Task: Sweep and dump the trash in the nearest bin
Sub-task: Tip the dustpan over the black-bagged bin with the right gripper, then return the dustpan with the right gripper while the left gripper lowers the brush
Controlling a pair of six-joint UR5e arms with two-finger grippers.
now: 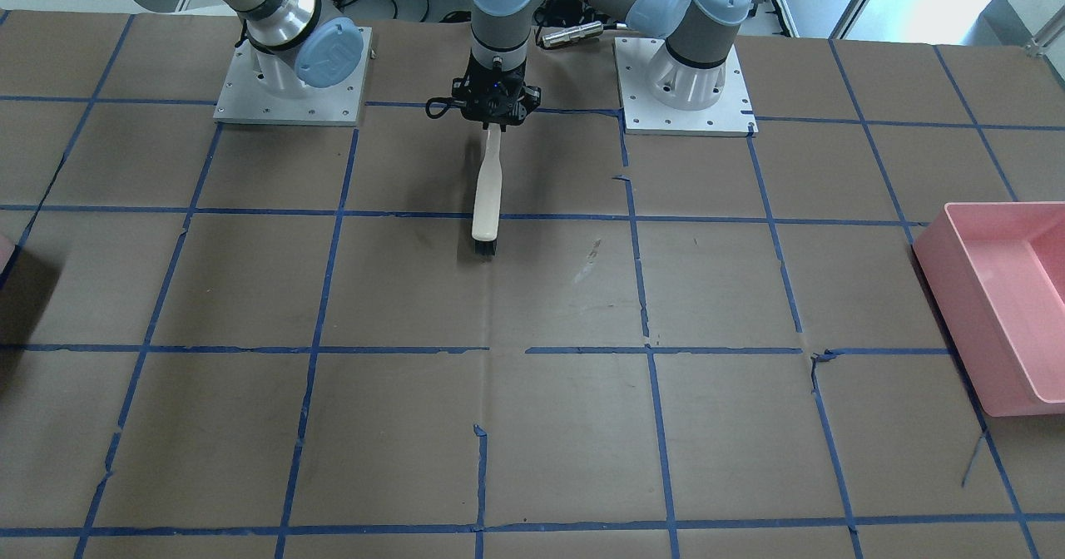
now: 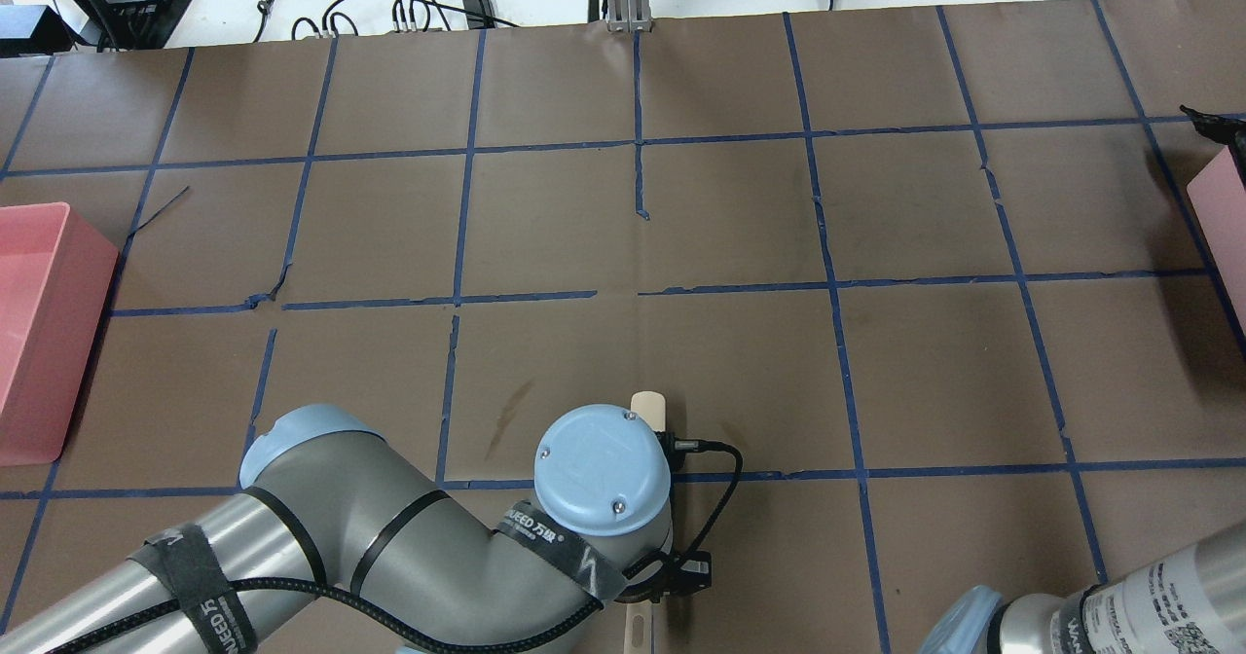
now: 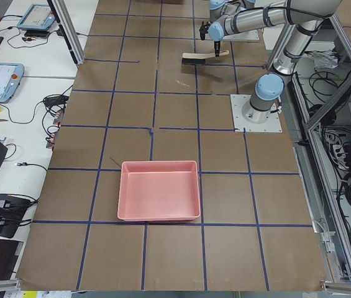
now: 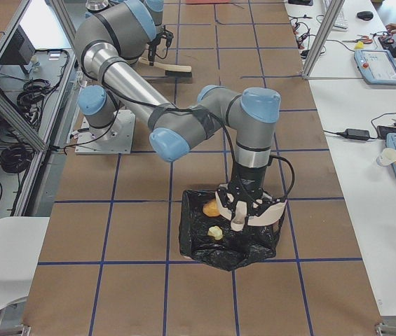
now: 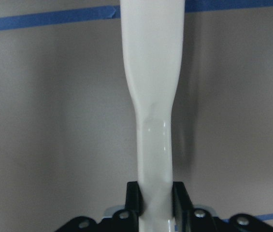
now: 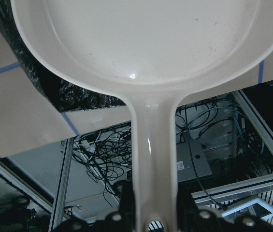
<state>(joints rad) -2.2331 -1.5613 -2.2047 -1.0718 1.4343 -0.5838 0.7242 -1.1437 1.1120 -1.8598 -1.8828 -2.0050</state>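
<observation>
Between the fingers [image 6: 126,198] of the right gripper [image 6: 153,205]: the handle of a cream dustpan [image 6: 141,34], pinched firmly. The scoop lies ahead of the fingertips and is bare of lumps in the part that shows. Directly beneath that gripper: the bin [image 4: 227,257], lined with a crumpled black bag, at the end of the table [image 1: 532,426] on the robot's right. Inside the liner, just beside the pan's lip: the trash [image 4: 212,208], one orange-brown lump with a paler chunk near it. A third piece is not visible and may be hidden by the pan. Between the fingers [image 5: 133,198] of the left gripper [image 5: 154,193]: the pale handle of a hand brush [image 1: 485,201], clamped near its end. Its dark bristles sit at the end away from the fingertips, facing the table, well apart from the bin. Off to the far side of the left gripper: a large pink tub [image 3: 158,164], not involved. Step judged in hand: the dump, near its finish. To do it well, the right wrist should tip the scoop's lip downward inside the liner's rim until nothing clings. It should avoid snagging the loose bag and lift straight up afterwards, while the brush waits parked where it is. Lettering: a strap [image 2: 545,535] on the left arm reads "UEED", followed by two characters too small to be sure of. A printed label [image 2: 1158,596] with a square code on the right arm is illegible.
</observation>
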